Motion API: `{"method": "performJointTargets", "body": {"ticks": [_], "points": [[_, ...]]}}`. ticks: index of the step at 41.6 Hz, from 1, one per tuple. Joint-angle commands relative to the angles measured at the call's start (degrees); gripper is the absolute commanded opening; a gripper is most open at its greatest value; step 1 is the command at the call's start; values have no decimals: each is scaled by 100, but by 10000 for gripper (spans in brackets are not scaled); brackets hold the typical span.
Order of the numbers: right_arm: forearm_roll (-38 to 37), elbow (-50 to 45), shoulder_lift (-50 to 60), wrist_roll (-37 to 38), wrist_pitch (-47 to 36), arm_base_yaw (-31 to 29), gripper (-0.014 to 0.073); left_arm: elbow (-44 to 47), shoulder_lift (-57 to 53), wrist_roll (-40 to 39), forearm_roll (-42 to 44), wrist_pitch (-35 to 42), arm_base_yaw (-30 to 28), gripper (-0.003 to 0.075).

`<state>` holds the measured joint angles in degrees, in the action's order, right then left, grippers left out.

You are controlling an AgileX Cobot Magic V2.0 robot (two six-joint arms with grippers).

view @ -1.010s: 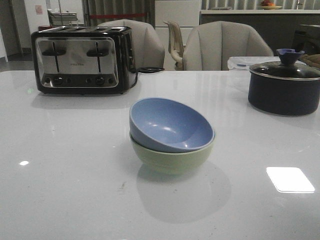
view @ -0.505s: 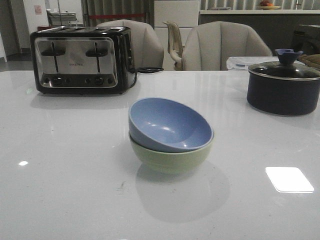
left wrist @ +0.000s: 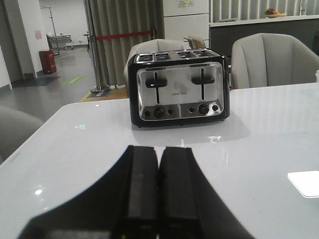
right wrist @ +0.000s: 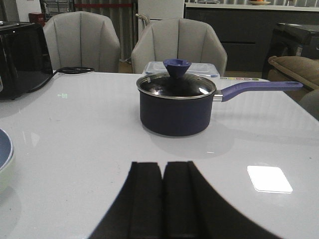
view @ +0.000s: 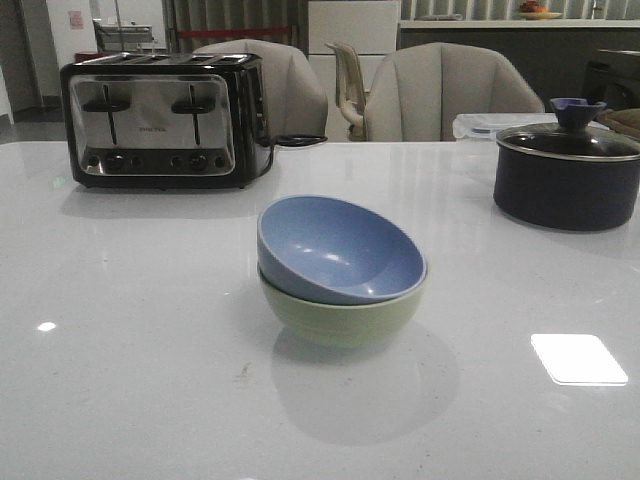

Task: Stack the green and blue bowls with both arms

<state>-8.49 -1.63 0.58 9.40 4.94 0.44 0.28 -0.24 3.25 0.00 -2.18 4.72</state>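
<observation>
The dusty blue bowl (view: 335, 247) rests tilted inside the pale green bowl (view: 340, 315) at the middle of the white table. A sliver of both bowls (right wrist: 4, 159) shows at the edge of the right wrist view. Neither arm appears in the front view. My left gripper (left wrist: 159, 149) is shut with nothing between its fingers, low over the table and facing the toaster. My right gripper (right wrist: 163, 164) is shut and empty too, facing the lidded pot, with the bowls off to its side.
A black-and-steel toaster (view: 165, 120) stands at the back left with its cord trailing behind. A dark navy lidded pot (view: 567, 170) with a long handle (right wrist: 259, 87) sits at the back right, a plastic box (right wrist: 182, 68) behind it. Grey chairs (view: 450, 95) line the far edge.
The front view shifted very slightly a second ago; since then nothing has moved. The bowls stay stacked and still.
</observation>
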Motion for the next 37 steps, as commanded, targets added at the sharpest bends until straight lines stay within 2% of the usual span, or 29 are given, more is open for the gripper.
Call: {"method": "performJointTargets", "body": {"ticks": [1, 7, 15, 37], "points": [[-7, 8, 117, -14, -531, -33, 34, 118, -117, -18, -32, 513, -6, 101], [228, 8, 124, -109, -597, -28, 34, 118, -117, -18, -32, 513, -6, 101], [916, 8, 124, -994, -574, 13, 34, 118, -117, -18, -32, 513, -6, 101], [932, 8, 124, -1134, -823, 13, 34, 118, -117, -18, -32, 513, -6, 101]]}}
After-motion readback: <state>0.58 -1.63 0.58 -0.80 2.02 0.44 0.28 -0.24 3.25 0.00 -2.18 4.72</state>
